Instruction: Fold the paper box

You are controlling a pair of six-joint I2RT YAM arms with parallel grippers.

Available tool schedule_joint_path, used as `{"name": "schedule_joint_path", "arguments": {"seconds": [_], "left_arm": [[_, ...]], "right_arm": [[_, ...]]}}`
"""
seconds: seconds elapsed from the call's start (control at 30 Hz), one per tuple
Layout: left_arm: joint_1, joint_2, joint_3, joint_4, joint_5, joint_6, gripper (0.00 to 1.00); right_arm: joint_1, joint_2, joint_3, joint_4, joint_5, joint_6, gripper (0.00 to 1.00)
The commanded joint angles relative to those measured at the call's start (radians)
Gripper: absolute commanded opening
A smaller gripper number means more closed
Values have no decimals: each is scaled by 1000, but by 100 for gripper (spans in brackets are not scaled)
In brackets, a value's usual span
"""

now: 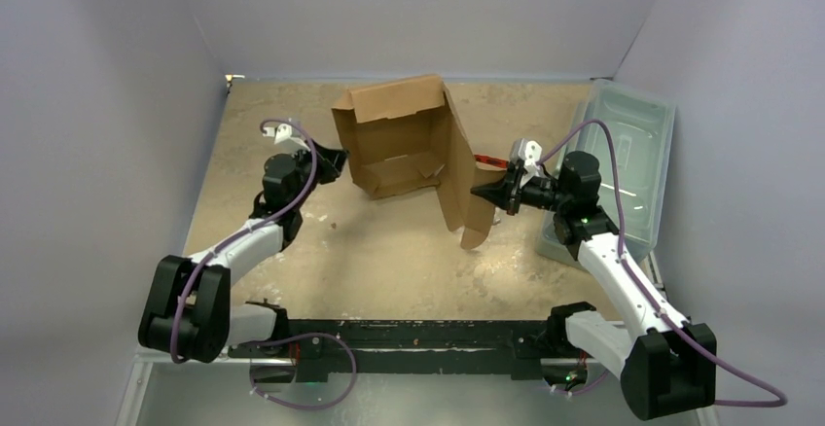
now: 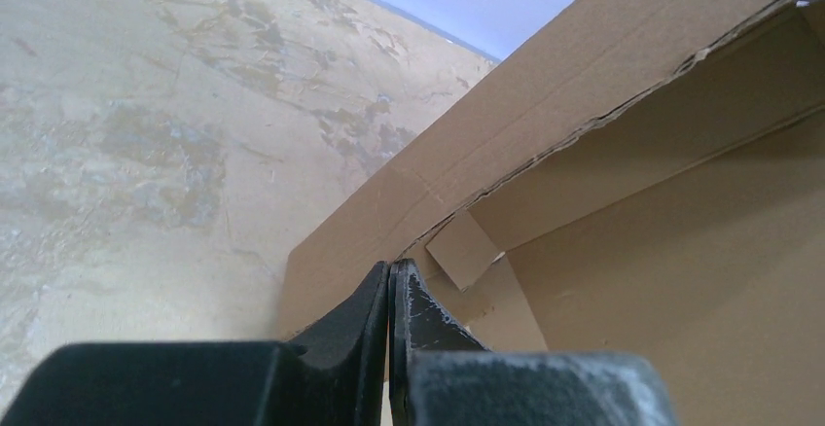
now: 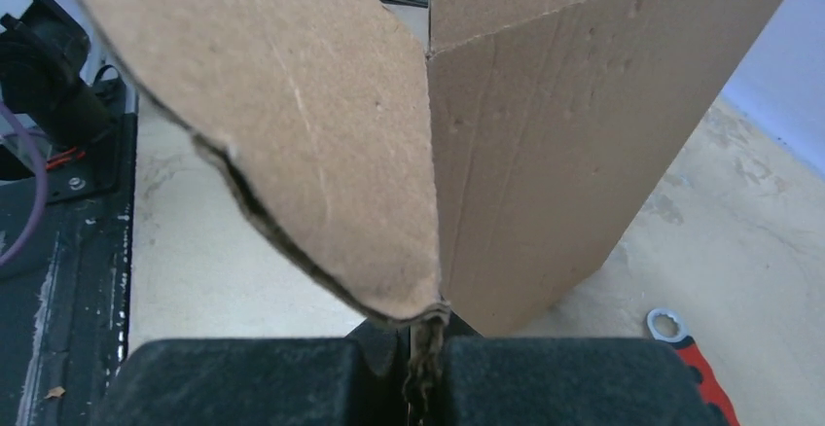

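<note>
1. Plain brown cardboard paper box (image 1: 399,139) is half-folded and stands open side toward the arms, at 12 o'clock on the mottled beige table (image 1: 389,261). Its tall lid panel (image 1: 457,188) swings out toward 5 o'clock.
2. The box body is just at 3 o'clock of the left claw (image 1: 340,161), touching it. The lid panel's lower flap sits right at the right claw (image 1: 479,191), with the box body at its 10 o'clock.
3. Left claw, wrist view (image 2: 392,270): black fingers pressed fully together, tips against the edge of the box's left wall near a corner crease. Can't tell if any cardboard is pinched between them.
4. Right claw, wrist view (image 3: 426,334): closed tight on the flap, frayed cardboard edge visible between the fingers.
5. Left arm: base at 7 o'clock, forearm runs up toward 1 o'clock, wrist bent to point at 3 o'clock.
6. Right arm: base at 5 o'clock, forearm runs toward 11 o'clock, wrist bent to point at 9 o'clock.
7. Translucent grey-green plastic bin (image 1: 637,110) sits along the table's 3 o'clock edge, behind the right wrist. Red-handled wrench with a silver ring end (image 3: 693,358) lies on the table near the right claw.
</note>
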Motion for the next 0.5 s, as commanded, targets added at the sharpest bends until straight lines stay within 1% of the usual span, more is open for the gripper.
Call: {"name": "schedule_joint_path", "arguments": {"seconds": [0.0, 0.07, 0.17, 0.33, 0.47], "left_arm": [[-2, -65, -40, 21, -92, -124, 0], [9, -79, -32, -29, -108, -129, 0], [48, -97, -22, -76, -86, -163, 0], [88, -124, -13, -88, -35, -249, 0], [92, -135, -9, -79, -8, -299, 0]], "right_arm": [[6, -2, 25, 58, -57, 49, 0], [7, -2, 37, 19, -31, 18, 0], [6, 2, 66, -64, 13, -69, 0], [6, 8, 70, -71, 18, -76, 0], [6, 18, 68, -62, 38, -63, 0]]}}
